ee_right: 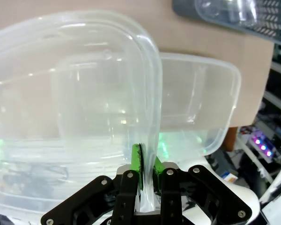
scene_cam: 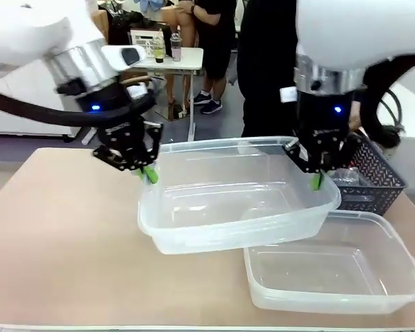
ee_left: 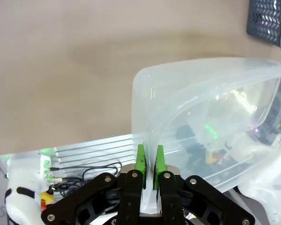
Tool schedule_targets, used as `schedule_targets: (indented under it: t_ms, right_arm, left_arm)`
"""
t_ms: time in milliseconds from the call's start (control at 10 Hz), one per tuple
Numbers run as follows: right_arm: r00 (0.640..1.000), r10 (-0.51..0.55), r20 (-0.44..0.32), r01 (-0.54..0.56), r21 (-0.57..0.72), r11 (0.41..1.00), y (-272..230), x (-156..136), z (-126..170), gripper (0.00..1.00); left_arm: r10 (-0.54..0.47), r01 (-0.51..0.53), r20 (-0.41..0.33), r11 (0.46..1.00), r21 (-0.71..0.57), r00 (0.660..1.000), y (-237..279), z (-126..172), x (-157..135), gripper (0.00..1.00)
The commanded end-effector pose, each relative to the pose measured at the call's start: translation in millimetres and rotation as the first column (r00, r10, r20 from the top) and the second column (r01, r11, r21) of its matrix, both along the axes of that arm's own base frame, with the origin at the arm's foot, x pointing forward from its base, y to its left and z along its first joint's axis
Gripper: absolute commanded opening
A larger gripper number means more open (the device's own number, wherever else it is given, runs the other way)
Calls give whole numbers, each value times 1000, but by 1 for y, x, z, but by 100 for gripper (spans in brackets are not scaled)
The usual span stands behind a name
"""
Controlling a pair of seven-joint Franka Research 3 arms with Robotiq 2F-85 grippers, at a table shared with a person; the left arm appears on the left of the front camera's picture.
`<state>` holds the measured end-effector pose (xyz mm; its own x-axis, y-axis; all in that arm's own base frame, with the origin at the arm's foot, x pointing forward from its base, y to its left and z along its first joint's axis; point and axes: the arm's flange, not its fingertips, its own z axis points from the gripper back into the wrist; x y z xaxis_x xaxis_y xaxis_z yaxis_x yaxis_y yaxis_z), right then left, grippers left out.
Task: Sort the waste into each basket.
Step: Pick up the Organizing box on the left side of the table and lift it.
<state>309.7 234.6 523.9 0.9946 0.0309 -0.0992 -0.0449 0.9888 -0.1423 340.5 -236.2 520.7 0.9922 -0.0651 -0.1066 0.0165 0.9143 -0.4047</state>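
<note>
A clear plastic basket [scene_cam: 235, 200] hangs tilted above the table, held by both arms. My left gripper [scene_cam: 149, 173] is shut on its left rim; the left wrist view shows the green pads of that gripper [ee_left: 149, 161] pinching the wall of this basket [ee_left: 201, 112]. My right gripper [scene_cam: 318, 180] is shut on the right rim, and the right wrist view has it [ee_right: 147, 168] clamped on the thin edge of the same basket [ee_right: 75, 93]. A second clear basket [scene_cam: 339, 270] rests on the table at the front right, partly under the lifted one. Some clear plastic waste [scene_cam: 346, 178] lies in the dark basket.
A dark grey lattice basket [scene_cam: 377, 176] stands at the far right, behind the lifted tub. People stand beyond the table's far edge. Bare tabletop [scene_cam: 62, 235] stretches across the left half.
</note>
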Motion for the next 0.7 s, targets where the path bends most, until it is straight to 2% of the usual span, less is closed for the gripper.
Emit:
schedule_targets:
  t_ms: [0,200,300,600]
  right_arm:
    - [1000,20,-5,-20,-20,1000,3,2,3,5]
    - [1000,20,-5,-20,-20,1000,3,2,3,5]
    - [1000,20,-5,-20,-20,1000,3,2,3,5]
    - [1000,20,-5,-20,-20,1000,3,2,3,5]
  left_arm:
    - [-5,5,12,1000,-2,1000,0,1,-22,9]
    - [-5,5,12,1000,-2,1000,0,1,-22,9]
    - [-6,6,-10,1000,19,1000,3,-7,2,9]
    - [58,-55,-56,997,52,997,1,-8,33,9]
